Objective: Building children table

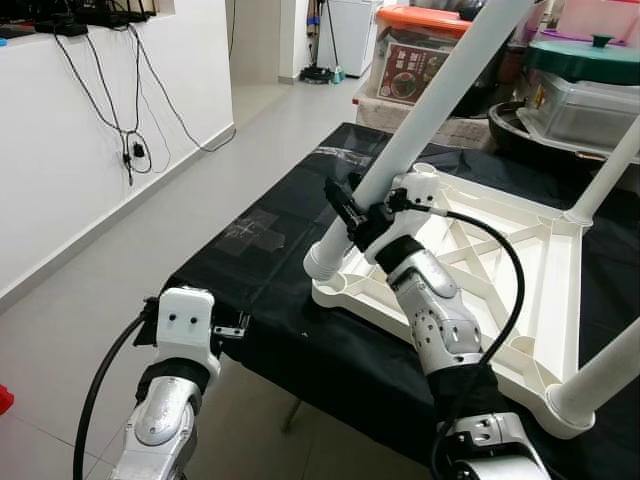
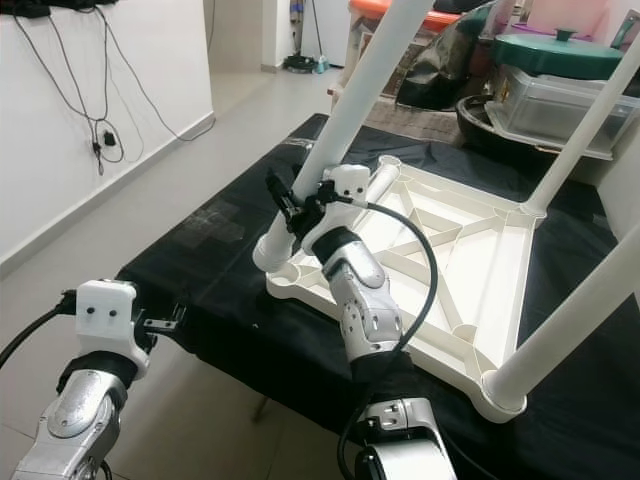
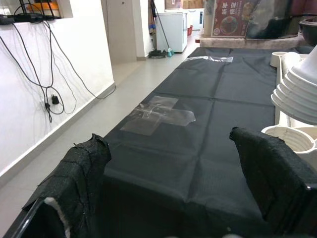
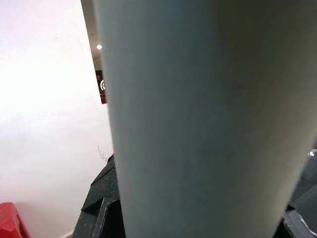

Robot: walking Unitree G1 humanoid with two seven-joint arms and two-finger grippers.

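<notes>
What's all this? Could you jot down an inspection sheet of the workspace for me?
Surface: black cloth-covered table, clear tape patch on it.
Job's things: white tabletop lying upside down; leg tilted at its near-left corner socket, two more legs standing at other corners.
Clutter: nothing seen on the cloth.
Grippers: right gripper closed around the tilted leg near its base; left gripper open, at the table's near edge, holding nothing.
Cables: black cable looping along the right arm; wires hanging on the wall.
Surroundings: storage boxes behind, tiled floor.
</notes>
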